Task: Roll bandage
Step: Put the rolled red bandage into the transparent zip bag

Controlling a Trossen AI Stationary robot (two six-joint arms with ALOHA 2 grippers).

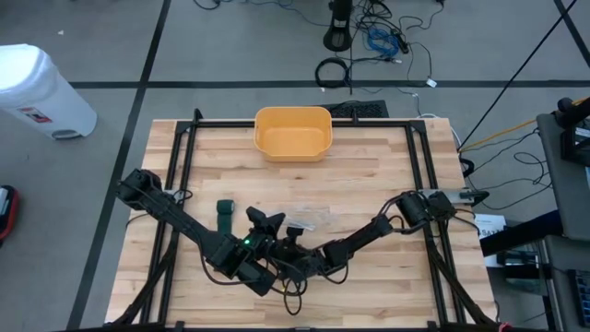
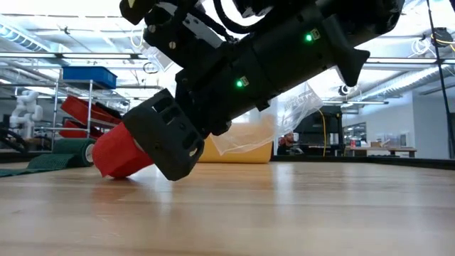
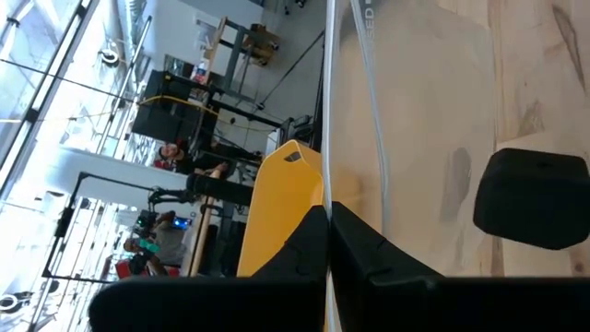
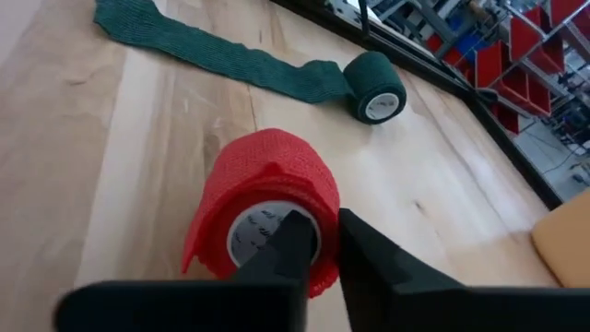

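Two grippers worked near the worktop's front edge. Right gripper (image 4: 318, 242) had its fingers narrowed on the rim of the red bandage roll (image 4: 263, 207), apparently to turn it. Left gripper (image 3: 327, 242) was clamped shut on a clear plastic wrapper (image 3: 415, 120). Green bandage (image 4: 373, 88) lay partly unrolled toward the left edge; a yellow bin (image 1: 292, 131) stood at the back edge.

Some legible text on the clear wrapper.

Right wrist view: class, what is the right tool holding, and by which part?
The right tool is shut on the red bandage roll, pinching the rim at its open core end.
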